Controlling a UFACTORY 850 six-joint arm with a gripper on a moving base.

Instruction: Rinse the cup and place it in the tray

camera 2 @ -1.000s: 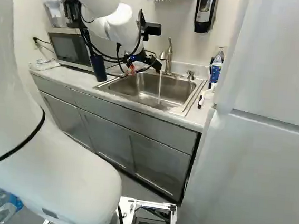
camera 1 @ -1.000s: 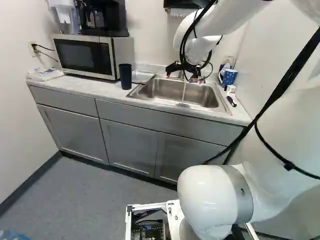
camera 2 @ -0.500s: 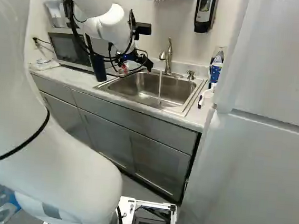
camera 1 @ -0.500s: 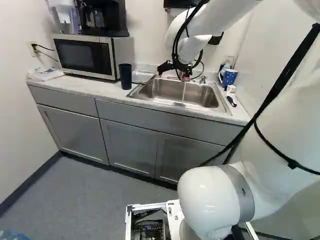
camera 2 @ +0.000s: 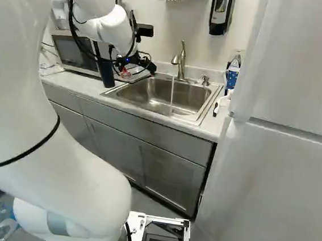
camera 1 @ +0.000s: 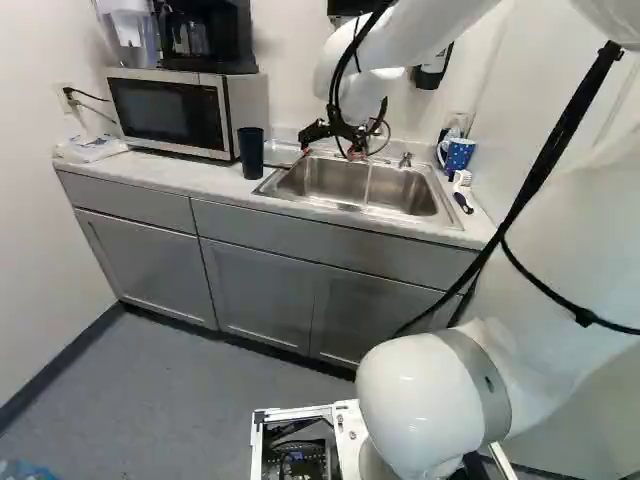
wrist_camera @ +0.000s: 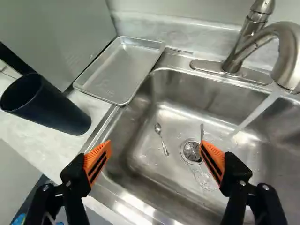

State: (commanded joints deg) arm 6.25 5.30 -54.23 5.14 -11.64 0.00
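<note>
Arm (camera 1: 380,50) has swung toward the cup (wrist_camera: 56,110); fingers (wrist_camera: 96,161) open, empty. Cup upright on counter (wrist_camera: 51,145), beside tray (wrist_camera: 119,70); probably light, stiff, smooth. Best taken mid-wall.

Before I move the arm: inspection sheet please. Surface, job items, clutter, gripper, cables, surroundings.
Surface: light countertop around a steel sink.
Cup: dark tumbler upright on the countertop, beside the metal tray.
Tray: on the countertop by the sink's edge; nothing seen in it.
Faucet: water running into the sink.
Clutter: spoon in the sink near the drain; blue mug and brush on the sink's far side from the tumbler.
Gripper: open, over the sink's tumbler-side edge.
Held item: nothing seen.
Cables: loose black runs along the arm.
Surroundings: microwave behind the tumbler; refrigerator at the right of the right base view.
</note>
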